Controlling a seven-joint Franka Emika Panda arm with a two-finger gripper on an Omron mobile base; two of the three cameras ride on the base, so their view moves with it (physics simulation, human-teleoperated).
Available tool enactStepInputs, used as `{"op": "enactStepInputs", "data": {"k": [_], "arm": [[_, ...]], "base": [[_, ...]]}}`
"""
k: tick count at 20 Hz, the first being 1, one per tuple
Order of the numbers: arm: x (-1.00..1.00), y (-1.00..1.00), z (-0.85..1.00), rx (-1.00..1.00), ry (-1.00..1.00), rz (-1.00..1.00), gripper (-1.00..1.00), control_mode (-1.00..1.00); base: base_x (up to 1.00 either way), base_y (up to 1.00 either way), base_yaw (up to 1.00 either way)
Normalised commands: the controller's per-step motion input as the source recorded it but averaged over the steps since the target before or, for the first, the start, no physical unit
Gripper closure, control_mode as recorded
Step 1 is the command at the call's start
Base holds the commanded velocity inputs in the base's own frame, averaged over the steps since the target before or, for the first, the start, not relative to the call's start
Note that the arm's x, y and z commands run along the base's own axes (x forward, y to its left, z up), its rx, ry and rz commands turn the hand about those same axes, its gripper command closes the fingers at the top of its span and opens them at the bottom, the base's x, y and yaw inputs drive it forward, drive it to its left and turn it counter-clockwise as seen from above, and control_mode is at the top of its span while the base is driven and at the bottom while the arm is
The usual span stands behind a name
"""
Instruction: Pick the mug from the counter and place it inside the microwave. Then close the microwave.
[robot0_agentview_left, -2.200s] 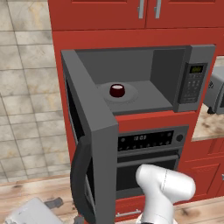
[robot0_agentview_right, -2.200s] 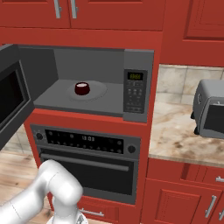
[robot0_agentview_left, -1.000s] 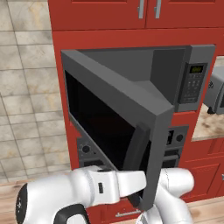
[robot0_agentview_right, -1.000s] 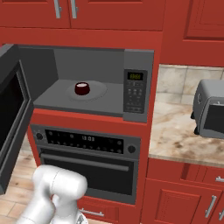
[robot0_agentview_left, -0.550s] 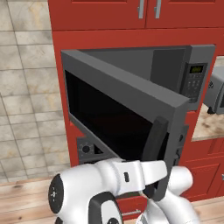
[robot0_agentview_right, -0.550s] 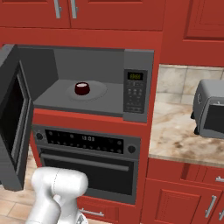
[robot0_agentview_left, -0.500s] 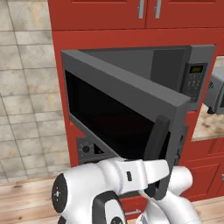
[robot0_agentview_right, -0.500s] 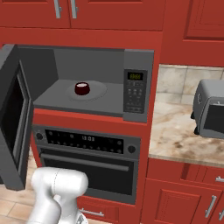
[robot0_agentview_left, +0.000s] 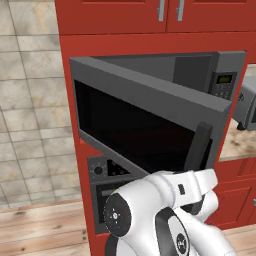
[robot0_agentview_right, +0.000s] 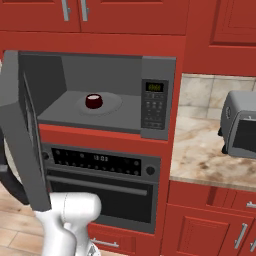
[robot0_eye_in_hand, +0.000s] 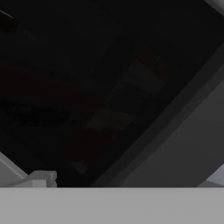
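With the mug (robot0_agentview_right: 93, 101) already sitting on the turntable inside the microwave (robot0_agentview_right: 150, 95), I am on the closing step: its dark-windowed door (robot0_agentview_left: 145, 127) stands partly swung in, my arm pressed low against its outer face near the black handle (robot0_agentview_left: 197, 148). My claw's jaws are spread wide, holding nothing. Next I judge a steady push toward the far right until the door latches

A kitchen: built-in microwave (robot0_agentview_right: 100, 95), oven (robot0_agentview_right: 100, 190), red cabinets (robot0_agentview_right: 210, 230)
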Motion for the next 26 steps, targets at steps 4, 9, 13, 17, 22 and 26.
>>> {"op": "enactStepInputs", "data": {"k": [4, 9, 13, 17, 22, 26], "arm": [[0.64, -0.4, 0.05, 0.0, 0.0, 0.12, -1.0, -1.0], [0.61, -0.38, 0.07, 0.0, 0.0, 0.08, -1.0, -1.0], [0.62, -0.4, 0.02, 0.0, 0.0, 0.07, -1.0, -1.0], [0.71, -0.41, 0.0, 0.0, 0.0, 0.06, -1.0, -1.0], [0.73, -0.42, 0.0, 0.0, 0.0, 0.07, -1.0, -1.0], [0.74, -0.42, 0.0, 0.01, 0.0, 0.09, -1.0, -1.0]], "base": [[0.0, 0.0, 0.0], [0.0, 0.0, 0.0], [0.0, 0.0, 0.0], [0.0, 0.0, 0.0], [0.0, 0.0, 0.0], [0.0, 0.0, 0.0]]}}
